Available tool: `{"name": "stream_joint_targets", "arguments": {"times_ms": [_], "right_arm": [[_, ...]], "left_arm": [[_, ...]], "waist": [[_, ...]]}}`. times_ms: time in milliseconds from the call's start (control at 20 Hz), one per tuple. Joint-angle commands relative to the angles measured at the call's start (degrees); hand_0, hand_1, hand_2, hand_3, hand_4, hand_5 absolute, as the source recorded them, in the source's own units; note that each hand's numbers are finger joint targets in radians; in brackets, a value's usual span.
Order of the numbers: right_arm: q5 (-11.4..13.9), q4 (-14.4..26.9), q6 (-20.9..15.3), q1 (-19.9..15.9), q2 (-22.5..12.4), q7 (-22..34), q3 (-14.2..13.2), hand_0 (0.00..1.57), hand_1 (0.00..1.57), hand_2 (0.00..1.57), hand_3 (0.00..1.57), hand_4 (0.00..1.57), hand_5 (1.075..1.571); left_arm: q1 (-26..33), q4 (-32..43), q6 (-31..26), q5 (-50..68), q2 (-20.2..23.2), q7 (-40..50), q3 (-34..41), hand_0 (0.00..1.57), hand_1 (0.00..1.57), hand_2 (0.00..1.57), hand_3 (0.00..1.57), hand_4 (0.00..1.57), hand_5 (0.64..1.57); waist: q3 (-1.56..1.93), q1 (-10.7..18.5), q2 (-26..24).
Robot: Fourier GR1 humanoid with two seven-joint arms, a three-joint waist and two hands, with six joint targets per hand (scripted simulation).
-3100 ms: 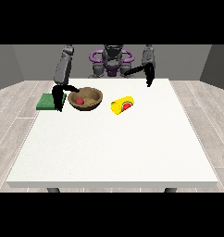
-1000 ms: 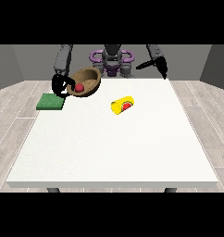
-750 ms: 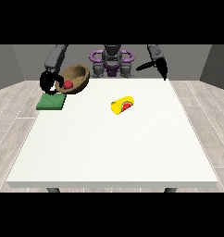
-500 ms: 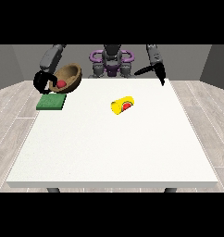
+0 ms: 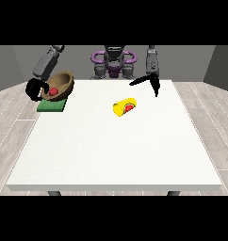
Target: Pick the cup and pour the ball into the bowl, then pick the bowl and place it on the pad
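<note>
A brown wooden bowl [image 5: 61, 84] hangs tilted above the green pad [image 5: 52, 106] at the table's far left, with a red ball [image 5: 53, 91] inside it. The hand at the view's left [image 5: 34, 88] is curled round the bowl's left rim. A yellow cup [image 5: 125, 107] lies on its side near the table's middle back, its red patch facing the camera. The hand at the view's right [image 5: 152, 83] hovers above the table to the right of the cup, fingers straight and holding nothing.
The white table [image 5: 116, 150] stretches towards the camera. The robot's purple and grey torso [image 5: 113, 62] stands behind the table's far edge. Grey plank floor surrounds the table.
The bowl with the ball was lifted off the table and carried left until it hangs over the green pad. The hand at the view's right lowered slightly. The cup stayed put.
</note>
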Motion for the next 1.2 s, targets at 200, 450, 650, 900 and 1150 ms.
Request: {"name": "stream_joint_targets", "arguments": {"times_ms": [200, 450, 650, 900, 1150], "right_arm": [[0.7, 4.9, 4.2, 0.6, -8.9, -9.3, -2.8, 1.57, 1.57, 1.57, 0.0, 1.03, 1.566], [2.1, 6.2, 5.7, -0.9, -11.8, -10.6, -2.1, 1.57, 1.57, 1.57, 0.0, 1.04, 1.569], [2.3, 7.6, 7.8, -1.1, -14.2, -12.3, -2.6, 1.57, 1.57, 1.57, 0.44, 1.03, 1.571], [-1.3, 11.2, 9.7, -3.3, -14.8, -6.3, -5.4, 1.57, 1.57, 1.57, 0.0, 0.78, 1.569], [-0.8, 10.5, 8.4, -2.8, -14.1, -4.3, -4.5, 1.57, 1.57, 1.57, 0.81, 0.74, 1.571]], "left_arm": [[0.7, -11.1, 1.3, -2.2, -0.6, 2.9, -3.2, 0.0, 0.0, 0.0, 0.0, 0.0, 1.563], [-2.4, -14.6, 2.0, -2.9, 1.0, 7.1, -2.1, 0.0, 0.0, 0.0, 0.0, 0.0, 1.564], [1.8, -19.6, 0.6, -2.5, 1.1, 6.8, -3.4, 0.0, 0.0, 0.0, 0.0, 0.0, 1.563], [1.3, -22.3, -1.5, -1.1, 2.1, 11.0, -2.8, 0.0, 0.0, 0.0, 0.0, 0.0, 1.566], [2.2, -19.2, -1.2, -0.2, 1.7, 8.6, -1.7, 0.0, 0.0, 0.0, 0.0, 0.0, 1.566]], "waist": [[0.05, 2.5, 8.1], [0.05, -0.1, 10.8], [0.04, 0.3, 11.2], [0.03, 0.5, 9.1], [-0.03, 0.5, 7.5]]}}
